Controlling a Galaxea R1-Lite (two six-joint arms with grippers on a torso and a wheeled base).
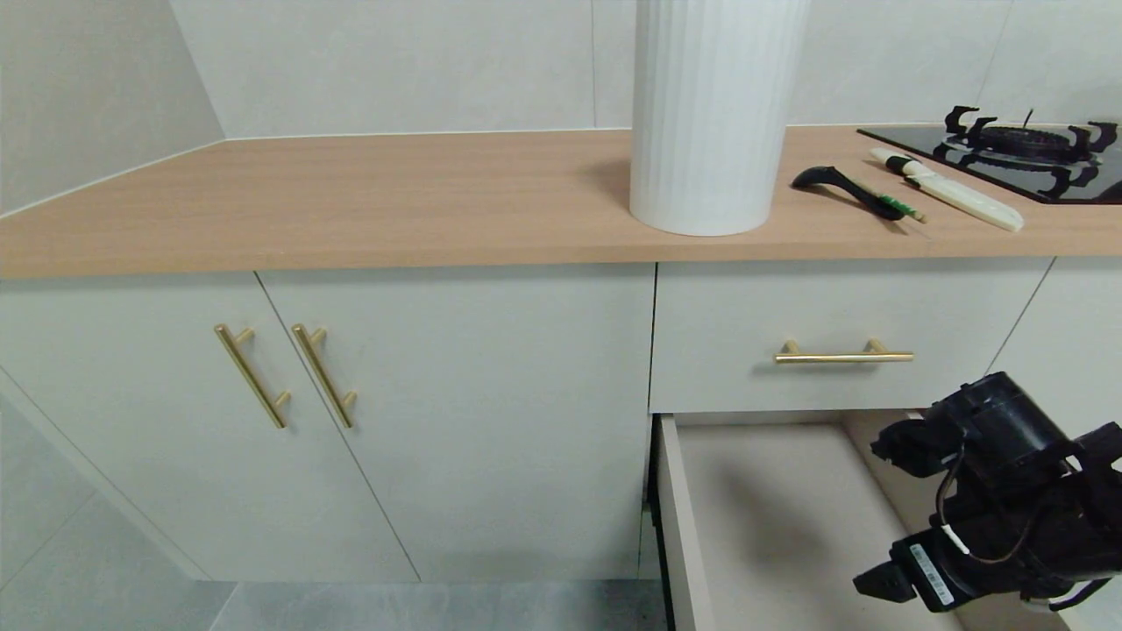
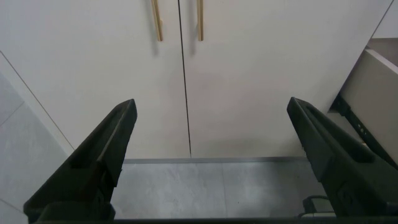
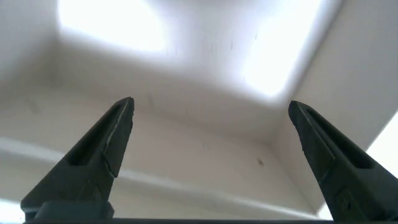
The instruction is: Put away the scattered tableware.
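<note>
One black utensil [image 1: 855, 192] beside a white utensil [image 1: 951, 191] on the counter [image 1: 351, 202]

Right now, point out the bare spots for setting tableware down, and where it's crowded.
Free: the countertop between the left wall and the white cylinder; the open drawer, beside the right gripper. Crowded: between cylinder and stove, where the black utensil and white knife lie.
</note>
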